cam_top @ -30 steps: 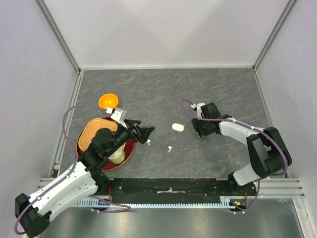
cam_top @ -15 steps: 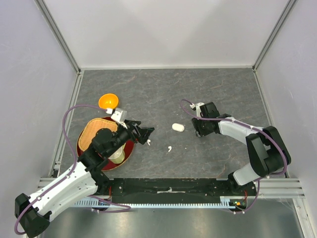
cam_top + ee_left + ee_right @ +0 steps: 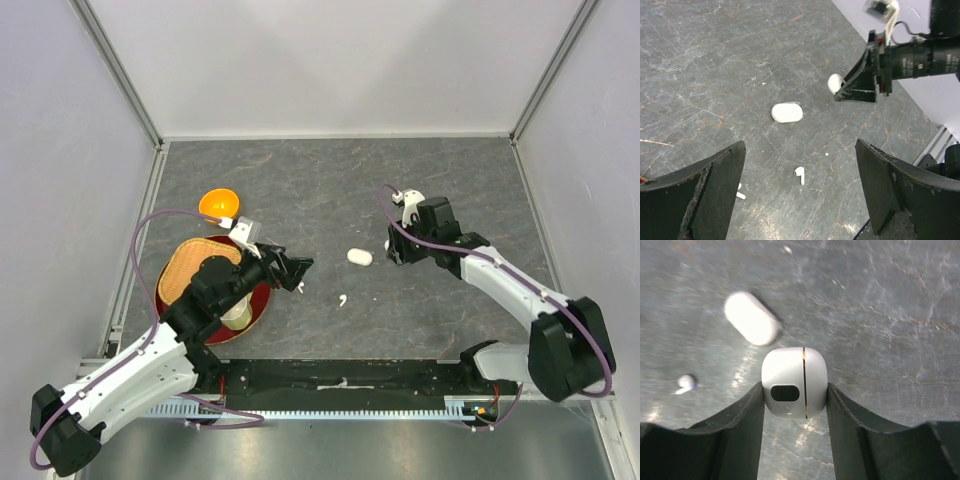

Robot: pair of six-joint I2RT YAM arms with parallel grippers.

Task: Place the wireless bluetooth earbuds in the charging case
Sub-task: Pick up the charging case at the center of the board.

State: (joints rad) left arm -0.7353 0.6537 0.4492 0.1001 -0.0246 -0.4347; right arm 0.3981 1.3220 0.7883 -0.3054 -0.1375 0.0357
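The right end effector [image 3: 794,399] is clamping a closed white charging case [image 3: 793,369] at mid-frame, seemingly holding it off the desk [image 3: 880,300]. The left end effector [image 3: 801,192] is hanging spread apart above an earbud [image 3: 799,175] at lower centre. The lid probably needs opening first, with the case kept level.

We are holding our left arm [image 3: 130,380] extended forward and to the right from its base, wrist nearly level. Its left gripper [image 3: 296,268] is hovering with the fingers [image 3: 715,195] spread wide apart and nothing between them. We are bending our right arm [image 3: 500,280] at the elbow and pointing it leftward toward the middle. Its right gripper [image 3: 393,247] is clamping a white case [image 3: 794,382], both fingers pressing against its sides.
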